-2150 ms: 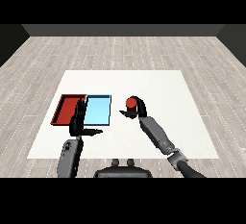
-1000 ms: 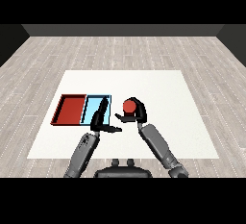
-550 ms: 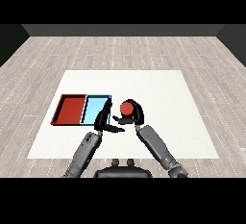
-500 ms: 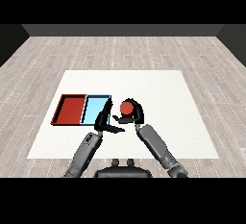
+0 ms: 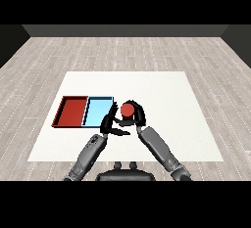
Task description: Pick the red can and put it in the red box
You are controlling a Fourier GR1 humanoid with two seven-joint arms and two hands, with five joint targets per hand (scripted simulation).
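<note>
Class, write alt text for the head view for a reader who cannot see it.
The right hand curls round a red can just right of the light blue tray, with the left hand open beside it. A red tray lies left of the blue one on the white table.

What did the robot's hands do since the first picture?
The right hand, curled round the red can, carried it left toward the trays. The left hand moved right from the trays and came in beside the can, fingers straight. The red tray and blue tray stayed put.
</note>
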